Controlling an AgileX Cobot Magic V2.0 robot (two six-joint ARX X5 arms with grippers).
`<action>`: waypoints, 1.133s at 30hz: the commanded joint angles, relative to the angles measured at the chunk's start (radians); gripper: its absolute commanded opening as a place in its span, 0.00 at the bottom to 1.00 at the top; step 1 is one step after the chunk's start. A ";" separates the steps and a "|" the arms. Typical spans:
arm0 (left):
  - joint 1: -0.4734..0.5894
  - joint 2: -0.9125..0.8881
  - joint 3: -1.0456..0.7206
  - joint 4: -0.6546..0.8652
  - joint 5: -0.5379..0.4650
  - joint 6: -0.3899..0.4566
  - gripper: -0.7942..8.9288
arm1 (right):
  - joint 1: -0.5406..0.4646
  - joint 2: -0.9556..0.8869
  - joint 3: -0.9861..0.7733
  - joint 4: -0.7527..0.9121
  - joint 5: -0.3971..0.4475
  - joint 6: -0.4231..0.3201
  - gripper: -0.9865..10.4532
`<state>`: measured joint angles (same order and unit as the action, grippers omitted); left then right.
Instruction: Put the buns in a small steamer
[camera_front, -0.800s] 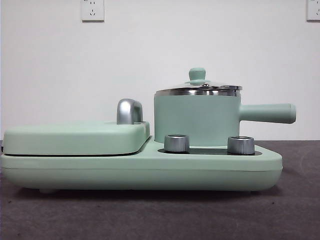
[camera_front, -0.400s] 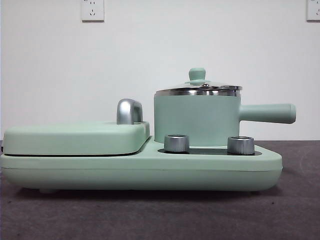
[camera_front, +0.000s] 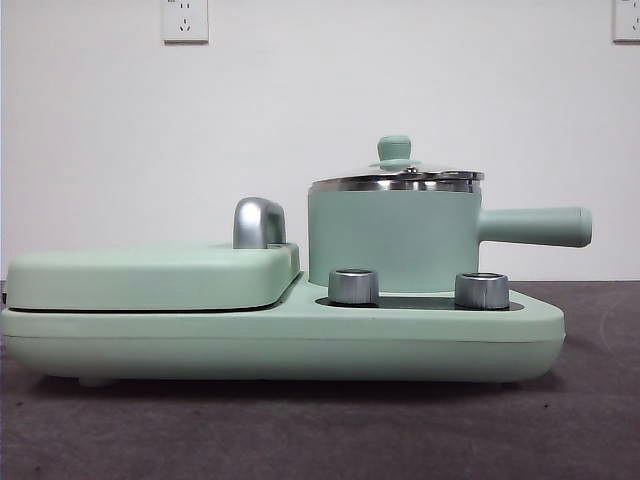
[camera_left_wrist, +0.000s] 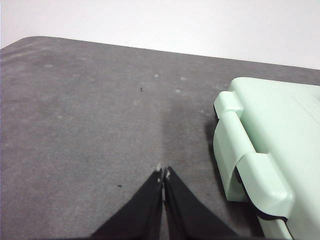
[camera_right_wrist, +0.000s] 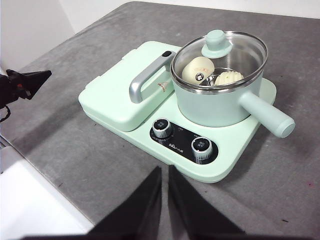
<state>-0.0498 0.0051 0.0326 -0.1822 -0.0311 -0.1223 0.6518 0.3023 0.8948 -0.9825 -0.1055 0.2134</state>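
The small steamer (camera_front: 393, 235) (camera_right_wrist: 215, 95) is a mint-green pot with a steel rim and a long side handle (camera_right_wrist: 266, 114). It stands on the right of the cooker base, its glass lid (camera_right_wrist: 220, 57) with a green knob in place. Through the lid the right wrist view shows two cream buns inside: a smooth one (camera_right_wrist: 197, 69) and a ridged one (camera_right_wrist: 229, 78). My right gripper (camera_right_wrist: 164, 170) hovers shut and empty, high above the table in front of the cooker. My left gripper (camera_left_wrist: 163, 174) is shut and empty over bare grey mat beside the griddle end of the cooker.
A flat mint-green lidded griddle (camera_front: 150, 275) (camera_right_wrist: 120, 97) with a chrome handle (camera_front: 257, 222) fills the cooker's left half. Two steel knobs (camera_front: 353, 286) (camera_front: 481, 290) sit on the front panel. Grey mat (camera_left_wrist: 85, 125) covers the table; the left gripper (camera_right_wrist: 27, 82) also shows in the right wrist view.
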 joint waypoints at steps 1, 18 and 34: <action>0.002 -0.002 -0.020 -0.005 -0.005 0.010 0.09 | 0.007 0.002 0.010 0.011 0.001 -0.008 0.10; 0.002 -0.002 -0.020 -0.005 -0.005 0.010 0.09 | -0.258 -0.018 -0.059 0.101 -0.004 -0.018 0.10; 0.002 -0.002 -0.020 -0.005 -0.005 0.010 0.09 | -0.625 -0.210 -0.763 0.887 0.154 -0.169 0.10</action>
<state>-0.0498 0.0051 0.0326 -0.1822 -0.0311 -0.1223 0.0254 0.0978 0.1349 -0.1196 0.0422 0.0742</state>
